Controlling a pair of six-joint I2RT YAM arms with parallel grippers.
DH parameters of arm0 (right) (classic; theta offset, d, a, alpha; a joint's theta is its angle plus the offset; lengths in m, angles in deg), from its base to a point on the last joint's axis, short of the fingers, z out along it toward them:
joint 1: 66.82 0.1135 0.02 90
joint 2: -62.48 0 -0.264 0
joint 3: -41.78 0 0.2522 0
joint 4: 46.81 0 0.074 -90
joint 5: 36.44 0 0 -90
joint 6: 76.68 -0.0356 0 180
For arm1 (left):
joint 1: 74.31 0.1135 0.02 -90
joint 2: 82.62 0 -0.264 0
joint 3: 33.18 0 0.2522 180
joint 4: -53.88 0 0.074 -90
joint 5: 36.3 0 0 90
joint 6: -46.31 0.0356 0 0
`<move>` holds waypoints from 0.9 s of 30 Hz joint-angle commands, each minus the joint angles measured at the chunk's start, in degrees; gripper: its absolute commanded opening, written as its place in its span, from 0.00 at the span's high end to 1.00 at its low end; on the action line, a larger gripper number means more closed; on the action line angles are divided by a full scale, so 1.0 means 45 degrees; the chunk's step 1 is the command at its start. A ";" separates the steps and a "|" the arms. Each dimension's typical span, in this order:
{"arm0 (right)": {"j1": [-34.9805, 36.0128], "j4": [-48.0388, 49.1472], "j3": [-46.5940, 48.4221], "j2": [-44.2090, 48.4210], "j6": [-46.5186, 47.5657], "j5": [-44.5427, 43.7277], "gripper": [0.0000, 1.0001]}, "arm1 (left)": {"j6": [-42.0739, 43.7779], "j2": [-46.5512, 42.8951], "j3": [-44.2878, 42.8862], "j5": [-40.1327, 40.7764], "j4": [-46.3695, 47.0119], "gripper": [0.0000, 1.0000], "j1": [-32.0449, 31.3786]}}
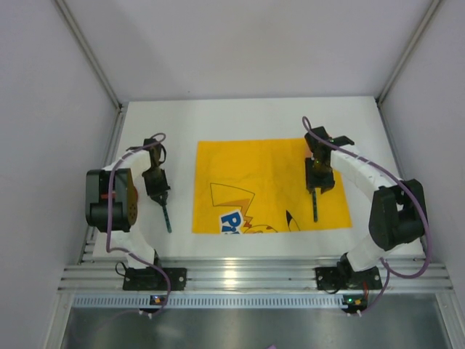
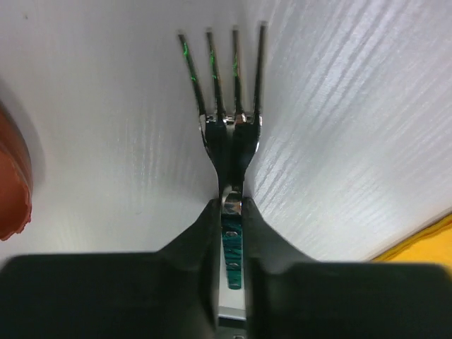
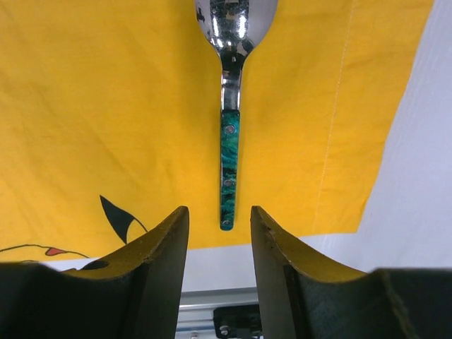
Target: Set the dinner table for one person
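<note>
My left gripper [image 1: 160,198] [image 2: 229,210] is shut on the green handle of a silver fork [image 2: 226,127] [image 1: 166,217]. Its tines point away from the fingers over the white dinner table [image 1: 174,123] [image 2: 339,106], left of the yellow cartoon-print cloth [image 1: 247,174]. My right gripper [image 1: 314,190] [image 3: 219,219] is open and empty. It hovers over a green-handled silver spoon [image 3: 229,155] [image 1: 315,211]. The spoon lies flat on the cloth [image 3: 106,106] near its right edge, with its bowl pointing away from the fingers.
The ribbed aluminium rail [image 1: 247,276] [image 3: 205,304] runs along the table's near edge. A corner of the cloth [image 2: 424,244] shows in the left wrist view. A rust-brown rounded part [image 2: 10,183] sits at that view's left edge. Grey walls enclose the table.
</note>
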 commanded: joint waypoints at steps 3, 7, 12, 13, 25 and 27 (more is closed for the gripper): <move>-0.0269 -0.0638 0.0911 0.0462 0.0336 0.0018 0.59 | 0.0144 0.1600 0.0198 0.0548 0.0797 1.00 0.0580; -0.0270 -0.0638 0.0872 0.0461 0.0394 0.0135 0.59 | 0.0047 0.1271 -0.0386 0.0628 0.0291 1.00 0.0561; -0.0289 -0.0599 0.0639 0.0871 0.0297 0.0718 0.60 | -0.0948 -0.0017 -0.2416 -0.0192 -0.0647 1.00 -0.0879; -0.0289 -0.0560 0.0541 0.0969 0.0220 0.0837 0.60 | -0.1085 -0.0039 -0.2806 -0.0038 -0.0862 1.00 -0.1290; -0.0289 -0.0579 -0.0650 0.2765 -0.0055 0.1073 0.60 | -0.3606 0.0702 -0.3593 -0.2477 0.0811 1.00 -0.4731; -0.0289 -0.0638 -0.0884 0.3097 -0.0055 0.1053 0.60 | -0.3606 0.0838 -0.3221 -0.2517 0.1302 1.00 -0.5121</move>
